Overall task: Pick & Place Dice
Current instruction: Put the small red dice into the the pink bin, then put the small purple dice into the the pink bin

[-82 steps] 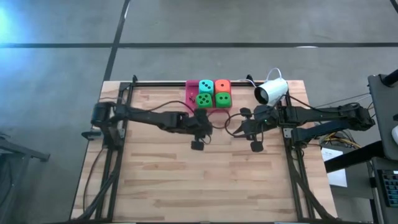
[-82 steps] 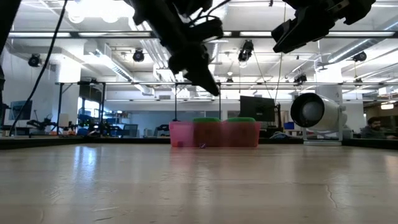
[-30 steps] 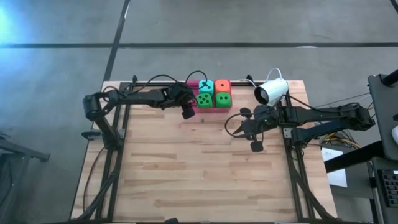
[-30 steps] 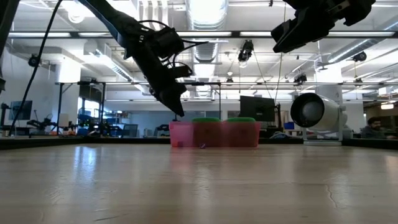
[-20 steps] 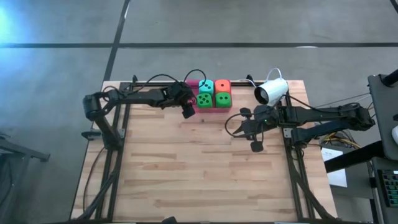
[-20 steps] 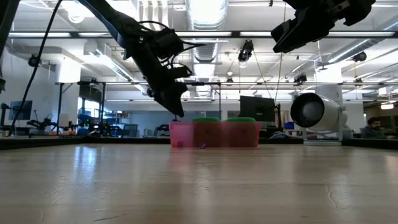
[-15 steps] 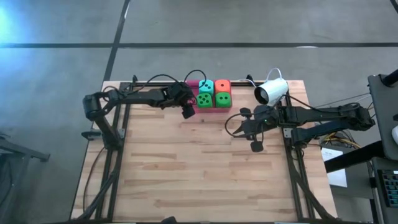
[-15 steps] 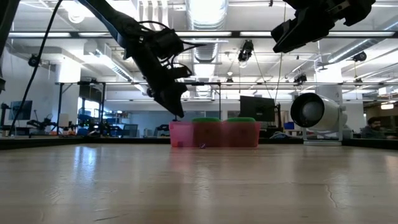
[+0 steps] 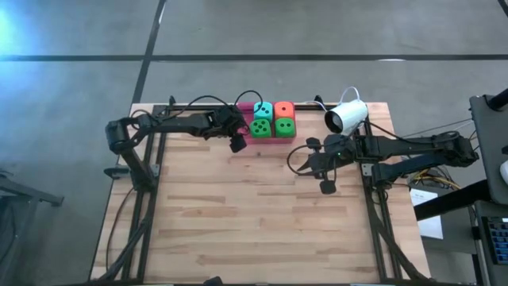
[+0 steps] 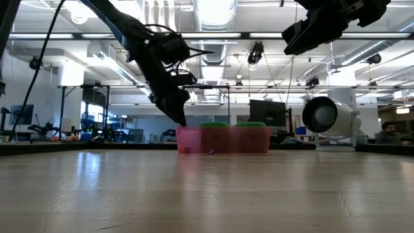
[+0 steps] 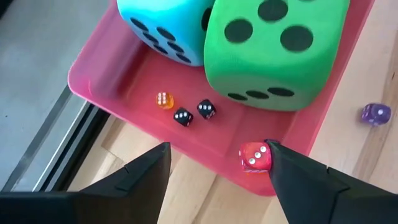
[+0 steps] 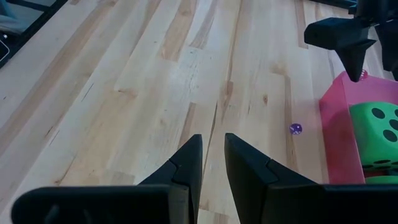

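Four big soft dice stand in a pink tray (image 11: 118,78) at the table's far edge: teal (image 9: 263,110), orange (image 9: 284,110) and two green (image 9: 259,127) (image 9: 285,127). On the tray floor beside them lie small dice: an orange one (image 11: 164,100) and two black ones (image 11: 182,117). My left gripper (image 11: 217,152) hangs open, slanting down over the tray's left end (image 10: 187,139). A small purple die (image 12: 296,128) lies on the table beside the tray. My right gripper (image 12: 211,140) hovers slightly open above the table, right of the tray. My left gripper has the small red die (image 11: 255,157) right beside the tip of one finger (image 11: 273,152). The die is up above the tray floor. Whether finger and die touch, I cannot tell.
A white camera (image 9: 347,117) stands on the table to the right of the tray, with cables behind it. The wooden table (image 9: 254,214) stretches bare from the tray to the near edge. Black frame rails run along both sides.
My left gripper has tipped a little further down, its fingertips sinking toward the tray's left end. The big dice and the tray have kept still.
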`<state>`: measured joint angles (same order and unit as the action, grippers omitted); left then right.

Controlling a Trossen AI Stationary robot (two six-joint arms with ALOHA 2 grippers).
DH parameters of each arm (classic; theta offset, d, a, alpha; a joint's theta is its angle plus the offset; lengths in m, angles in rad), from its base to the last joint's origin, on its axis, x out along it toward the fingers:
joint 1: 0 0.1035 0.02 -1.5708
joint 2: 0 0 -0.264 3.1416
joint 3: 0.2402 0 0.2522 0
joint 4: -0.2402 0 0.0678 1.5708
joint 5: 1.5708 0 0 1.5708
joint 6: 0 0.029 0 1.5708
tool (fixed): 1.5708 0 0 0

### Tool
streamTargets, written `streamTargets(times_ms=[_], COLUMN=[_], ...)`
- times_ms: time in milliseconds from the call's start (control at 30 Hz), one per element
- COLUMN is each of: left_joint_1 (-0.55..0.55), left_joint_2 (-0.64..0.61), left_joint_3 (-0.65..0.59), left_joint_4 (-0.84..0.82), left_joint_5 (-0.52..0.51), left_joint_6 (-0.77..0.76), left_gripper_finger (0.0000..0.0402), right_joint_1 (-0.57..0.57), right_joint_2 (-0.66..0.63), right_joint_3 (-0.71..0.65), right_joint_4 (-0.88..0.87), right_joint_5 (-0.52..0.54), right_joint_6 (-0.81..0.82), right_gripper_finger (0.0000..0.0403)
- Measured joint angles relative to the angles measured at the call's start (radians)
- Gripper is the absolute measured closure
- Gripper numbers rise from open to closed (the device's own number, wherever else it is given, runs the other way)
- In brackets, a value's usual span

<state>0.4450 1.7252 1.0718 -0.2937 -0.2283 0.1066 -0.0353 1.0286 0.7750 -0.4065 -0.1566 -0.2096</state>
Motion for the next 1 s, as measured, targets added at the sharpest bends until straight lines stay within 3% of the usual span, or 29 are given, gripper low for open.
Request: streamTargets(times_ms=[333,800,1000], left_joint_1=[0.001,-0.018,-0.092], left_joint_2=[0.000,-0.021,-0.027], left_joint_3=[0.000,0.045,0.065], left_joint_4=[-0.049,-0.055,-0.024], left_joint_5=[-0.008,0.000,0.221], left_joint_6=[0.000,0.054,0.099], left_gripper_finger=[0.0131,0.0164,0.0179], right_joint_1=[0.000,0.000,0.000], right_joint_2=[0.000,0.003,0.003], right_joint_3=[0.000,0.000,0.000], right_joint_4=[0.000,0.000,0.001], right_joint_5=[0.000,0.000,0.000], right_joint_6=[0.000,-0.003,-0.008], right_gripper_finger=[0.0339,0.0339,0.0339])
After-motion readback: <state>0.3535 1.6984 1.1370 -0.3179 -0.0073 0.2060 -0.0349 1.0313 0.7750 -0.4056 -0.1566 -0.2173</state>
